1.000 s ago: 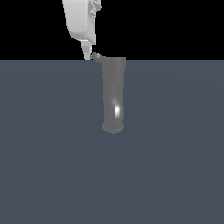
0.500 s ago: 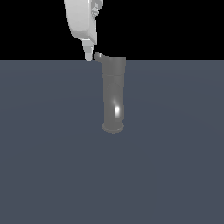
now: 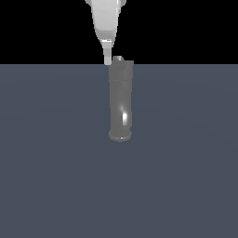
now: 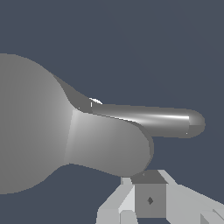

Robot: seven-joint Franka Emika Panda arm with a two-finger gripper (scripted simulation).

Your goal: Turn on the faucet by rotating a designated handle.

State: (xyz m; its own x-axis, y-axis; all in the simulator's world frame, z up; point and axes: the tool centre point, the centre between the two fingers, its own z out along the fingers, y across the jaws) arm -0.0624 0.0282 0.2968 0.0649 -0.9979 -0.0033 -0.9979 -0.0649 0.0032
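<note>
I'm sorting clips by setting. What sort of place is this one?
Most likely a bare simulated test scene, not a real kitchen or bathroom: a lone glossy grey faucet stands upright on a flat, featureless slate-blue floor under a black void, with a white pincer beside its top.

Tool (image 3: 108, 60) nearer faucet (image 3: 121, 100), handle (image 3: 118, 58) swung to the right.

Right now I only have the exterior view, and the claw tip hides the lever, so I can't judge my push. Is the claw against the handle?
Observer: In the wrist view the claw tip sits at the edge of a flat rounded lobe, apparently the handle. I cannot confirm contact.
Operator: Near its root or its end?
Observer: Its rounded free end, far from where it joins the faucet.
Operator: Claw open?
Observer: One grey pad faces the camera; I cannot tell.
</note>
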